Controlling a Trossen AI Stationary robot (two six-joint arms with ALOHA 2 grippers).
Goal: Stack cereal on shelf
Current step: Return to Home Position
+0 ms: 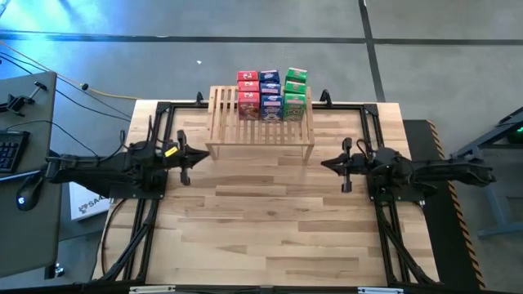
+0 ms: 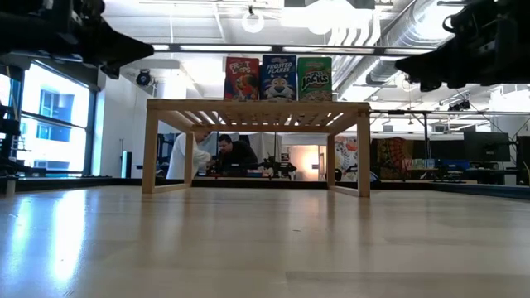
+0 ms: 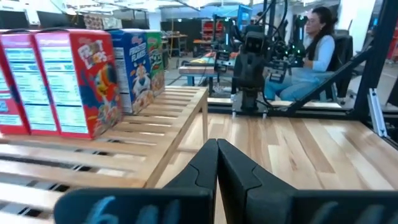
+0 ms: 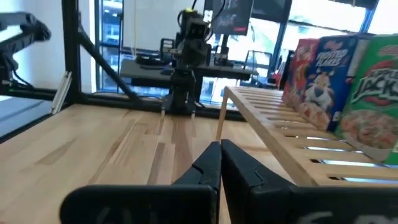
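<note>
Jaws pressed together on both, your left gripper (image 3: 217, 147) and right gripper (image 4: 220, 147) held level above the table (image 1: 270, 233), facing each other, cereal (image 1: 272, 95) ranked on the shelf (image 1: 223, 122).

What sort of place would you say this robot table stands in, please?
Probably an open-plan robotics lab or workshop: exposed silver ceiling ducts overhead, two people working beyond the wooden tabletop, and dark computer monitors in the background.

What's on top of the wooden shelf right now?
Three rows of cereal stand on the shelf: red boxes, blue boxes, green boxes. From table height, each front box hides those behind it.
</note>
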